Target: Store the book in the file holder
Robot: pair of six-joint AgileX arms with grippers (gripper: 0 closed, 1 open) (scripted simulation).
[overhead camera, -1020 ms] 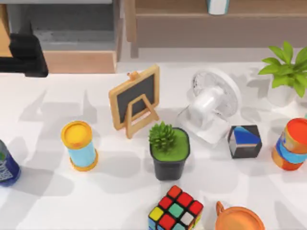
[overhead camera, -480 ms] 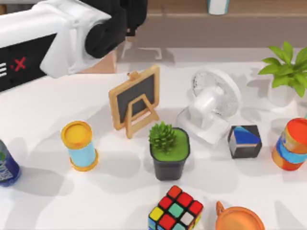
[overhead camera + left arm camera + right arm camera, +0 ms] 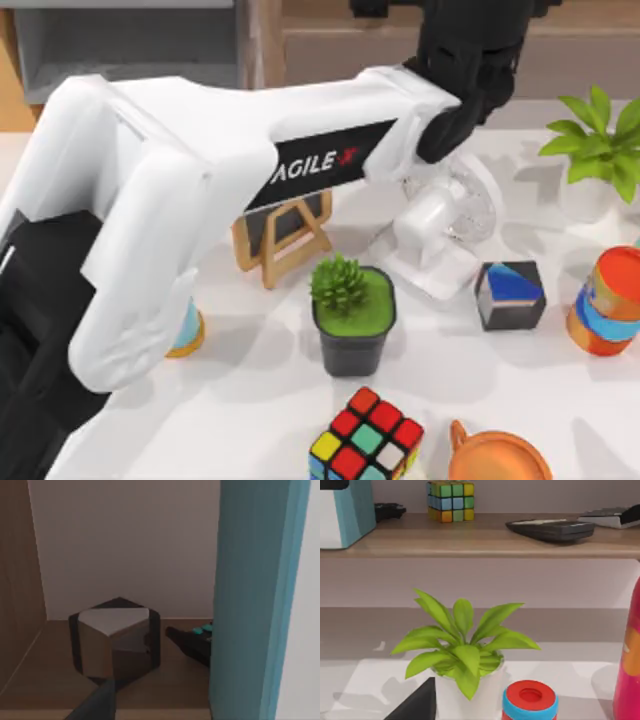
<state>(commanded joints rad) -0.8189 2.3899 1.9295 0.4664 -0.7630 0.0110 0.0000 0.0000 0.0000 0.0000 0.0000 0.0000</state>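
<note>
The thick light-blue hardcover book (image 3: 255, 595), judged stiff, heavy, best clamped across its covers, was reached at twelve o'clock by the left gripper (image 3: 470, 60), finger state untellable.

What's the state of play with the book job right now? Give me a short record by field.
book: upright on the brown shelf, not in the holder
file holder: back left, at the shelf unit, no book in the part that shows
left gripper: at the shelf, above the fan; the book is close beside it in the left wrist view
grip on book: cannot tell
shelf neighbours: dark cube, puzzle cube
task status: book not yet stored
</note>
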